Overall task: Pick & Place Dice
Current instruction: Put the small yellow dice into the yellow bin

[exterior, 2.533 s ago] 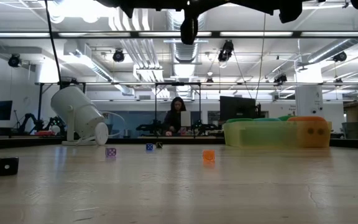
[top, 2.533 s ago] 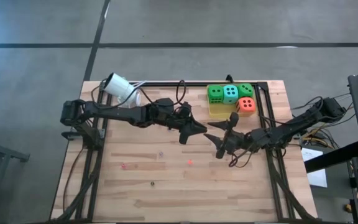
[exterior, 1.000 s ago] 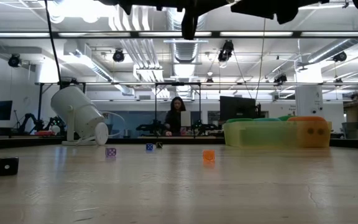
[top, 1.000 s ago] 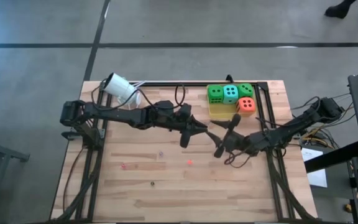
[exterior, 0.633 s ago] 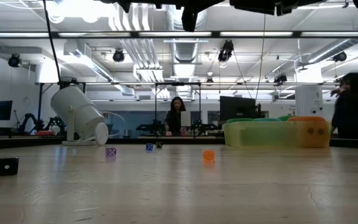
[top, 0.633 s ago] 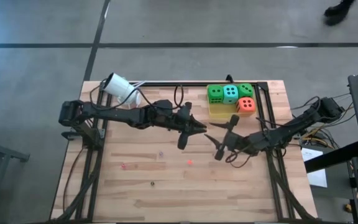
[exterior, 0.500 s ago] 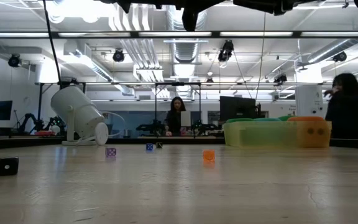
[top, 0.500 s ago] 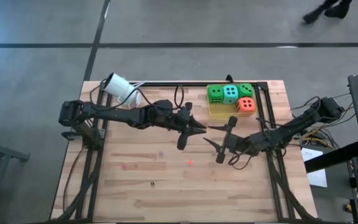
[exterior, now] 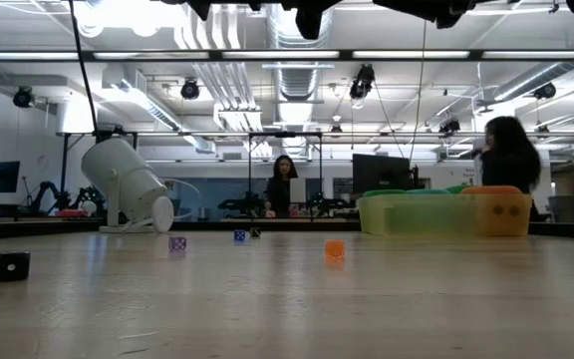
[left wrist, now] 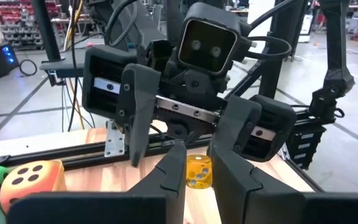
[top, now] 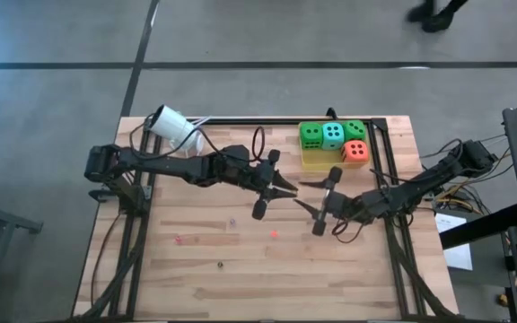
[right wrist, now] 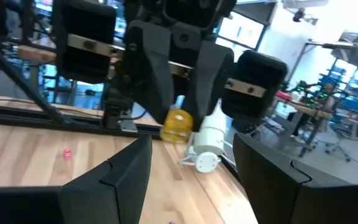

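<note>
Left wrist view shows us the left hand [left wrist: 197, 152] pinching a small translucent yellow die [left wrist: 199, 174] before the spread right hand [right wrist: 191, 149]; released early, we fear, it falls.

Mid-table crowded: left gripper [top: 270, 186] and right gripper [top: 317, 201] face each other closely, narrow gap between. Far right blocked by yellow tray [top: 317, 158] packed with large dice [top: 332, 135]. Far left: white cylinder [top: 172, 126], tipped. Near half of wooden table [top: 240, 287] open, only tiny dice [exterior: 335, 249] scattered. Black frame rails [top: 133, 242] line both sides.
</note>
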You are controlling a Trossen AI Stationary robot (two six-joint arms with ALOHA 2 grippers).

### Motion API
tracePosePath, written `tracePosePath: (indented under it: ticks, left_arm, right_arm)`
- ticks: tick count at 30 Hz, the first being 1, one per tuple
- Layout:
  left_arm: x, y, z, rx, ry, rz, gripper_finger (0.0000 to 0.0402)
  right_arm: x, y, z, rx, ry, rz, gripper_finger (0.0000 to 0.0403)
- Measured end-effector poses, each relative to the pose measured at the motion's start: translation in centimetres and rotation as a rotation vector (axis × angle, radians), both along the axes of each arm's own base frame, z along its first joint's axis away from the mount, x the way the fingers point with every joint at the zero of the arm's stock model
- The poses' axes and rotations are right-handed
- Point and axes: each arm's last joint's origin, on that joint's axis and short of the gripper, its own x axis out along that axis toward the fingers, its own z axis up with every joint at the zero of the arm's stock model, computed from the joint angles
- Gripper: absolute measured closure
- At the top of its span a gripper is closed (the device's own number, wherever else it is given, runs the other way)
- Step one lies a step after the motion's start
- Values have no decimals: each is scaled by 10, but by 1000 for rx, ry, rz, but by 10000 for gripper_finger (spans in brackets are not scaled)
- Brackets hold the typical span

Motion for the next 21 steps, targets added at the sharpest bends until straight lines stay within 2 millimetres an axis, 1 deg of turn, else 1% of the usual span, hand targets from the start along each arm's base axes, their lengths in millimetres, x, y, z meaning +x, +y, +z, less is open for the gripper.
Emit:
tracePosePath:
  ticks: [3, 10, 16, 21]
  left_arm:
    - [0, 0, 0, 6, -2, -1, 343]
    - [0, -2, 0, 53, -16, -14, 343]
    - [3, -4, -5, 72, -13, -22, 343]
    - [4, -4, -6, 82, -14, -24, 343]
  right_arm:
    - [1, 1, 0, -1, 0, 27, 184]
    - [3, -5, -1, 38, -9, 8, 184]
    - [6, -7, -2, 31, -9, 102, 184]
    - [6, -7, -2, 29, -9, 103, 184]
